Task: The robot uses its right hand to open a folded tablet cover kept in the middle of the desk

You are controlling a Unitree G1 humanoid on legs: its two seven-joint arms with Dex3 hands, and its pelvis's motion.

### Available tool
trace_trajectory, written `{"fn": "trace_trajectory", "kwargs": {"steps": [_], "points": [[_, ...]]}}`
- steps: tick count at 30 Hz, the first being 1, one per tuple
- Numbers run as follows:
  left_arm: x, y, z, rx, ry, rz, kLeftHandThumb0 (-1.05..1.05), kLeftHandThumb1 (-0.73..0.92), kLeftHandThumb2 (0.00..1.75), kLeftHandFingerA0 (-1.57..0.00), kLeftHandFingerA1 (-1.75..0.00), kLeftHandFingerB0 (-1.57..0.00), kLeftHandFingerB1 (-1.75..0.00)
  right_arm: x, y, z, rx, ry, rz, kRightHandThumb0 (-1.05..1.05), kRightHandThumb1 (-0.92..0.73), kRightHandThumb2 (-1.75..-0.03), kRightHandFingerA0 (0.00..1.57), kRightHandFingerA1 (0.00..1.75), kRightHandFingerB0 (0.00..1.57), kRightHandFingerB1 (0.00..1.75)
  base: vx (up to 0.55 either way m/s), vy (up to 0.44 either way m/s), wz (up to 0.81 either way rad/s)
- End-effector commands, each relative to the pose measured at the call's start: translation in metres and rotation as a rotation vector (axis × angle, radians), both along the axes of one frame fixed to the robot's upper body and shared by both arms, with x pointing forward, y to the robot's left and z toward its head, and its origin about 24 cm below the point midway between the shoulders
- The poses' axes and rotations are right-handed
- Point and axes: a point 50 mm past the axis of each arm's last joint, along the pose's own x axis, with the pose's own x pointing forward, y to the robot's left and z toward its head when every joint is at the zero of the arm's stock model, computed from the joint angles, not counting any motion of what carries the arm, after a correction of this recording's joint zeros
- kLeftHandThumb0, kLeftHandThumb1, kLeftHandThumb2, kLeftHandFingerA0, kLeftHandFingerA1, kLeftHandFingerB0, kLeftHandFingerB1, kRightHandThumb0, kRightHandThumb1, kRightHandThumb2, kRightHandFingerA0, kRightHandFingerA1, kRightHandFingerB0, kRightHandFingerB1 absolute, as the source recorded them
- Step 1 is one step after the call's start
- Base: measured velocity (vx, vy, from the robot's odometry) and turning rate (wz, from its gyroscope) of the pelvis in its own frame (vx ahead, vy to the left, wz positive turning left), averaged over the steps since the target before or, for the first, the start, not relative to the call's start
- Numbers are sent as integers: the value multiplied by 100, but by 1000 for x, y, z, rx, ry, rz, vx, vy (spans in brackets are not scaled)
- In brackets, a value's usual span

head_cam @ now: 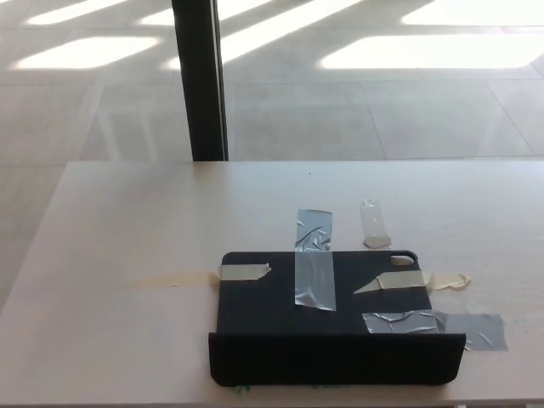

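A black tablet cover (331, 319) lies on the pale desk (153, 221), in the middle near the front edge. Its front flap (336, 359) stands raised along the near side, while the rest lies flat. Strips of grey tape (314, 270) and beige tape (244, 271) hold the flat part down to the desk. A camera cut-out (402, 258) shows at its far right corner. Neither of my hands shows in the head view.
A small clear piece of plastic tape (374, 223) lies just beyond the cover. More grey tape (474, 330) sticks out at the cover's right. A black post (201, 81) stands behind the desk's far edge, with tiled floor beyond.
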Motion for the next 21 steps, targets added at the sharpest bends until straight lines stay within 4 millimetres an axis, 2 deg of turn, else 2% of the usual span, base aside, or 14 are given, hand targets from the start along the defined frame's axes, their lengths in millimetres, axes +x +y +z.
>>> {"fn": "trace_trajectory", "kwargs": {"steps": [1,2,3,5,6,12,13,15,16,17,18,19,20,21], "points": [[-7,33,27,-96,-336,460,-28,40,66,-92,-97,-82,-84,13,-59,75,-105,-498,-428,-49,-45,-55,99,61,96,56,0,0,0],[-6,33,28,-88,-336,458,-29,39,66,-93,-97,-83,-84,19,-60,82,-108,-537,-431,-50,-45,-55,99,58,97,55,0,0,0],[-6,33,28,-95,-348,465,-29,40,66,-95,-99,-84,-85,26,-62,92,-106,-590,-431,-57,-34,-81,92,68,91,66,0,0,0],[-6,33,28,-105,-355,485,-27,39,66,-96,-100,-84,-85,49,-67,125,-182,-721,-396,-69,-35,-81,101,67,88,61,0,0,0],[-6,33,28,-103,-352,484,-28,40,66,-95,-99,-83,-85,59,-67,141,-214,-777,-388,-56,-45,-57,104,55,89,51,0,0,0],[-7,32,26,-110,-352,478,-28,39,66,-90,-95,-78,-83,91,-57,206,-282,-999,-297,-61,-43,-56,110,54,94,47,0,0,0],[-7,32,26,-105,-348,485,-29,39,66,-93,-97,-80,-84,108,-35,249,-367,-1124,-112,-85,-24,-73,103,57,89,51,0,0,0],[-8,32,26,-109,-353,493,-30,40,65,-92,-96,-79,-83,115,-21,267,-382,-1152,7,-74,-30,-77,95,58,80,55,0,0,0],[-8,32,26,-108,-347,480,-31,41,65,-92,-96,-80,-83,119,-10,279,-410,-1173,82,-56,-43,-54,113,71,79,44,0,0,0],[-9,33,26,-106,-339,482,-32,42,64,-92,-95,-78,-81,126,3,289,-401,-1203,173,-50,-41,-53,100,60,76,44,0,0,0],[-9,33,26,-110,-349,473,-33,41,64,-90,-95,-80,-83,135,28,303,-445,-1191,319,-64,-31,-72,74,58,54,50,0,0,0],[-9,33,26,-111,-350,472,-33,41,64,-90,-95,-80,-83,136,31,305,-449,-1189,335,-64,-31,-72,74,58,54,50,0,0,0],[-8,33,26,-109,-350,470,-34,39,64,-93,-95,-82,-84,140,42,308,-507,-1177,414,-60,-36,-75,49,62,40,51,0,0,0],[-8,33,27,-108,-352,469,-34,39,64,-93,-95,-82,-84,147,63,311,-611,-1133,576,-57,-49,-55,46,52,40,39,0,0,0]]}}
